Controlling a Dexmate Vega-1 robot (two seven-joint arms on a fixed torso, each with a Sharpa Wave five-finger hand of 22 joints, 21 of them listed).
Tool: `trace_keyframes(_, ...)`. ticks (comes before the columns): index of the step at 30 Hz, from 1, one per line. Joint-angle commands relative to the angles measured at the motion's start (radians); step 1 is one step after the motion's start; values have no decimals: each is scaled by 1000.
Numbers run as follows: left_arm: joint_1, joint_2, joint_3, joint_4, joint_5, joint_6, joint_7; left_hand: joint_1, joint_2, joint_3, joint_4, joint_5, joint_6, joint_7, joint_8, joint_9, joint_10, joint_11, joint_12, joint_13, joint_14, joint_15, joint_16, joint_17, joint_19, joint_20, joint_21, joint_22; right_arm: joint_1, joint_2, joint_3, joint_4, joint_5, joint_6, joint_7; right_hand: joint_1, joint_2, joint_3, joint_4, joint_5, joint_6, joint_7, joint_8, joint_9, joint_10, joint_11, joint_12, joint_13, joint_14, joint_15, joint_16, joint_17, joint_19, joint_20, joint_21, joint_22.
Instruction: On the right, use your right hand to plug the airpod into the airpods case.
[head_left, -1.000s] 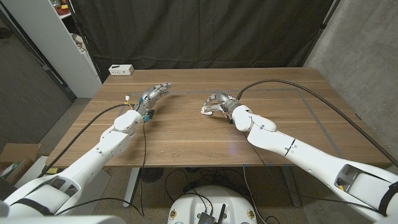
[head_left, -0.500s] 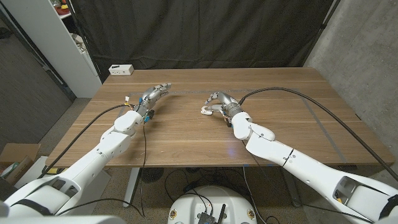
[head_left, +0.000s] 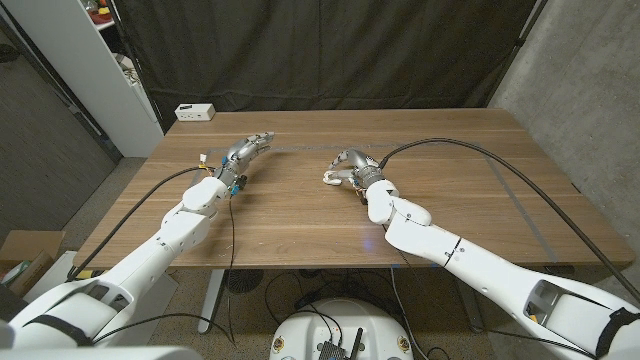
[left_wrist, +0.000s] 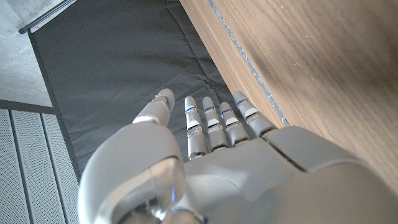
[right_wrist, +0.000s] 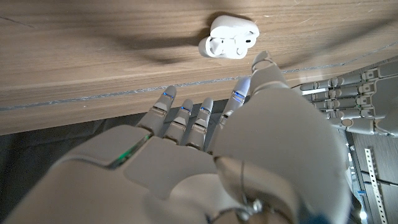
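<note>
Right hand (head_left: 352, 164) hovers over the open airpods case (right_wrist: 227, 37) on the table (head_left: 300, 215), fingers loosely curled, grasping nothing. Left hand (head_left: 246, 152) extended, fingers straight, released.

A brown wooden table (head_left: 300, 215) with a fine lengthwise grain carries a pale, thin line near its far edge. On it lies a glossy white airpods case (right_wrist: 227, 38), lid open. Just beside the case, the right hand (head_left: 350, 166) is silver-grey metal, with small blue marks on its fingers (right_wrist: 186, 118). The left hand (head_left: 244, 153), well apart from the case, is the same silver-grey. Both arms are white, with black cables. Behind the table hangs a black curtain (head_left: 330, 50), and a small white box (head_left: 195, 112) sits on the table's far edge.
</note>
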Motion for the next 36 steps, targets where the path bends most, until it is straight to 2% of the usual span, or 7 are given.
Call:
trace_keyframes(1,-18,-18,2,53,-7,-41,-25,13,2,2,-4,6,6,-2,1,6,9,-1,6,2,8,-48,-1,3,3,-3,0,3,55,50,-55,42,-4,-71,8,15,-2,10,0,3,1,-2,-2,-2,-13,-13,-7,1,-29,-87,-16,-2,-23,11,1,3)
trace_keyframes(4,-19,-19,2,58,-8,-45,-27,13,2,2,-4,6,8,-2,1,6,8,0,6,2,7,-49,-2,3,-3,2,-3,3,58,56,-54,48,3,-79,1,28,-6,14,1,0,12,-1,-6,-8,-37,-28,-26,-11,-86,-61,-53,-19,-53,37,4,2)
trace_keyframes(8,-15,-19,0,57,-10,-45,-23,14,2,2,-5,7,11,-5,2,6,9,-1,6,2,7,-48,-2,3,-9,3,-7,2,58,61,-53,54,12,-81,-14,34,-6,17,2,-1,44,12,2,-12,-40,-36,-34,-20,-109,-48,-71,-27,-69,49,5,1)
trace_keyframes(14,-13,-19,0,61,-13,-51,-30,15,2,2,-5,7,13,-5,2,6,8,-2,6,3,7,-48,-2,3,-10,4,-8,2,58,62,-58,66,24,-73,-26,37,-5,18,2,-1,56,18,5,-13,-39,-33,-36,-24,-106,-47,-72,-30,-69,52,7,1)
trace_keyframes(16,-9,-18,-1,55,-14,-50,-28,15,2,2,-5,7,14,-4,2,6,8,-3,6,3,6,-48,-3,3,-10,5,-9,2,56,59,-59,63,28,-75,-25,39,-5,19,3,0,59,17,5,-14,-34,-24,-35,-27,-99,-46,-71,-31,-68,53,8,1)
trace_keyframes(36,22,-9,-14,31,-28,-58,-21,16,1,2,-4,8,14,-5,0,7,9,1,7,4,7,-49,-3,3,-7,7,-12,2,63,72,-68,95,57,-57,-50,40,0,22,7,-1,59,13,0,-15,-10,-20,-31,-36,-64,-60,-65,-32,-59,51,14,1)
